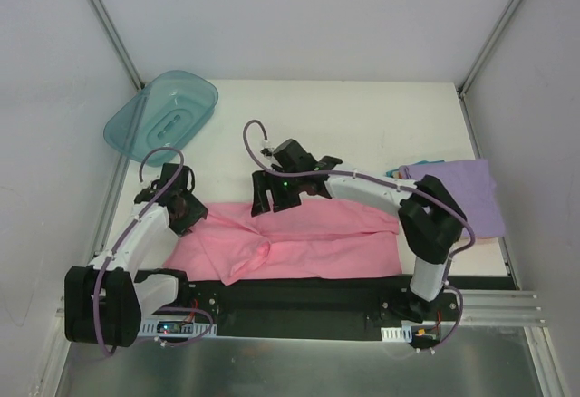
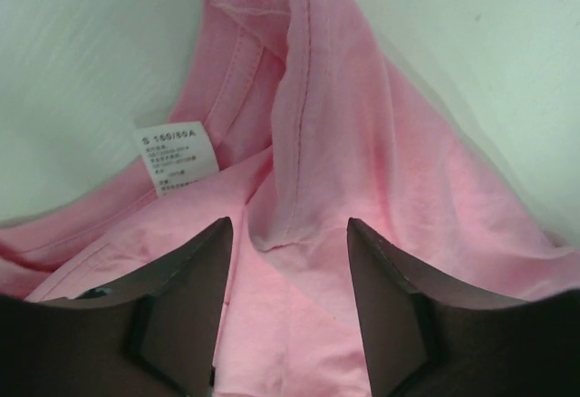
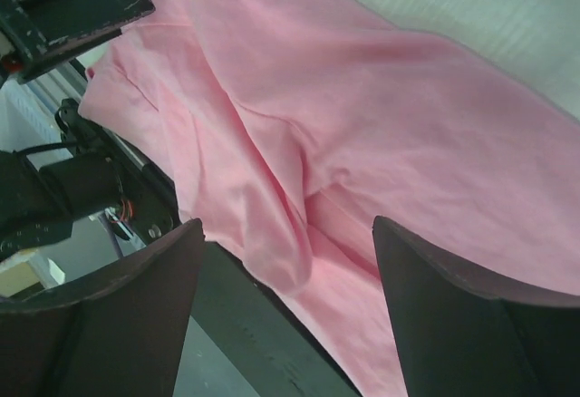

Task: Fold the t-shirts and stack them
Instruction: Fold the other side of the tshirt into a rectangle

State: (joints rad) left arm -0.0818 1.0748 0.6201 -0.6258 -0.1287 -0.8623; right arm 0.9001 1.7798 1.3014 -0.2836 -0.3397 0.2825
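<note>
On the counter [image 1: 362, 125], one pink t-shirt [image 1: 308, 238] lies spread at 6 o'clock, one folded lavender t-shirt [image 1: 471, 193] at 3 o'clock — left gripper [image 2: 288, 223] and right gripper [image 3: 288, 225] over the pink, fingers released.

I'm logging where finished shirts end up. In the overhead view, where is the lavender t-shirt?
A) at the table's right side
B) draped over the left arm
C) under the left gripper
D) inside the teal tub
A: the lavender t-shirt lies flat at the right side of the table, far from the teal tub at the far left corner.
</note>
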